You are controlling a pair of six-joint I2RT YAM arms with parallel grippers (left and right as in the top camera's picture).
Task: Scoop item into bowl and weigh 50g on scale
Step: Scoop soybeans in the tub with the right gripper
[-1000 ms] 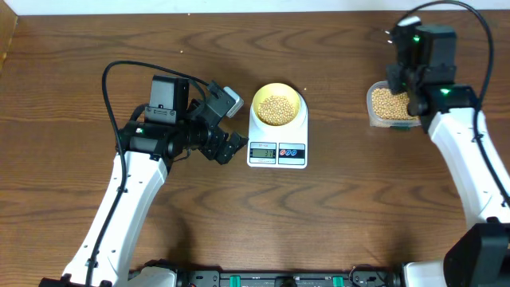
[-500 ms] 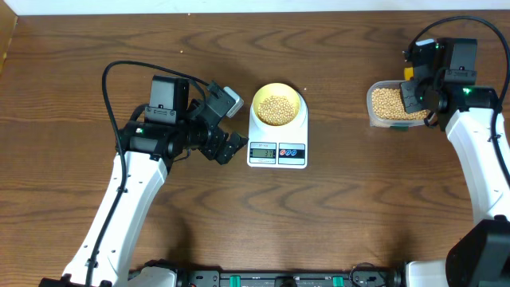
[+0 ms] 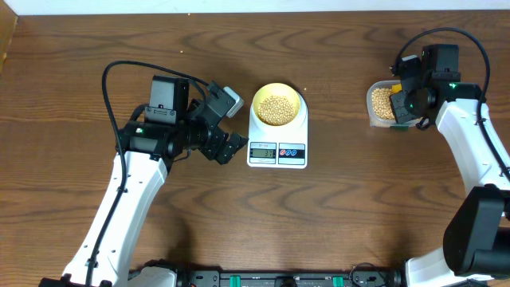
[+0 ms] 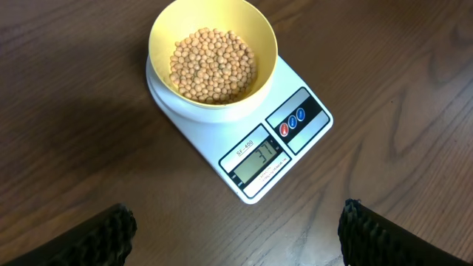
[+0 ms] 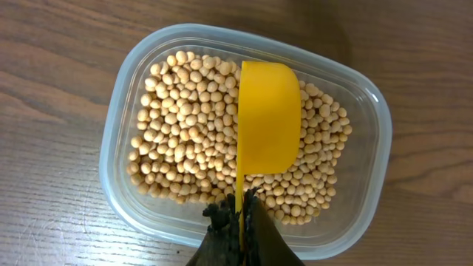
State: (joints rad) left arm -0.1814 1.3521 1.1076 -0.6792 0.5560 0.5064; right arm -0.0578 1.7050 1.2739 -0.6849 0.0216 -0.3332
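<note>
The only writing I can make out is on the scale (image 4: 244,140). Its grey display (image 4: 257,164) shows dark digits that read 37. A small printed label (image 4: 246,147) just above the display looks like "SF-400". The red and blue buttons (image 4: 293,122) carry tiny white marks too small to read.

The right hand (image 5: 238,222) has swung back to the left. Half a second ago it sat off the right edge of the container (image 3: 378,104), leaving most of the beans (image 5: 185,125) open to the overhead view. Now it hangs over the container's right half again, slightly nearer than a second ago, and the scoop (image 5: 267,118) pinched in it lies above the beans.
</note>
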